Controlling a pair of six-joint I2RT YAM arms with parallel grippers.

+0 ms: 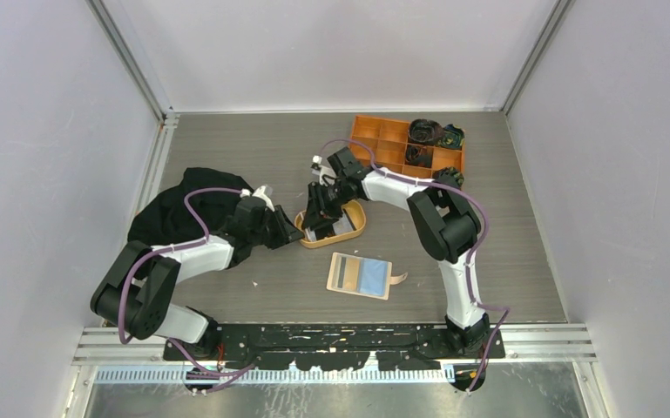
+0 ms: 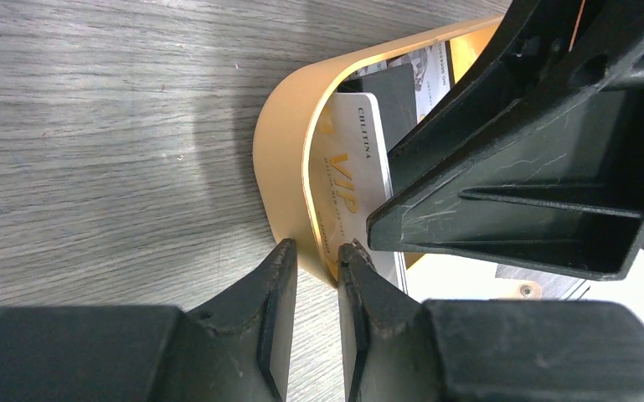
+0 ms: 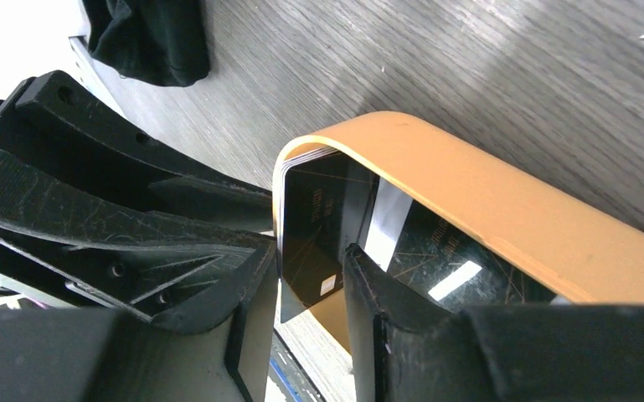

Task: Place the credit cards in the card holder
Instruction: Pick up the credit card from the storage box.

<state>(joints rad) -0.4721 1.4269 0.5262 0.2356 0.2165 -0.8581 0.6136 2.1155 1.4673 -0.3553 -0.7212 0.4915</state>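
An oval orange-tan tray [image 1: 357, 228] holds the credit cards. My left gripper [image 1: 296, 233] is shut on the rim at the tray's left end [image 2: 280, 180], one finger outside the wall and one inside [image 2: 316, 251]. A white VIP card [image 2: 356, 184] leans against that wall. My right gripper [image 1: 321, 218] reaches into the tray with its jaws apart. A dark card [image 3: 314, 243] stands on edge between them [image 3: 310, 255], close to the left finger. The card holder [image 1: 347, 272] lies open in front of the tray, a blue card [image 1: 372, 277] showing in it.
An orange compartment box [image 1: 392, 144] with dark bundles stands at the back right. A black cloth [image 1: 183, 205] lies at the left beside the left arm. The left gripper's ribbed finger [image 3: 117, 226] crowds the right gripper at the tray's end.
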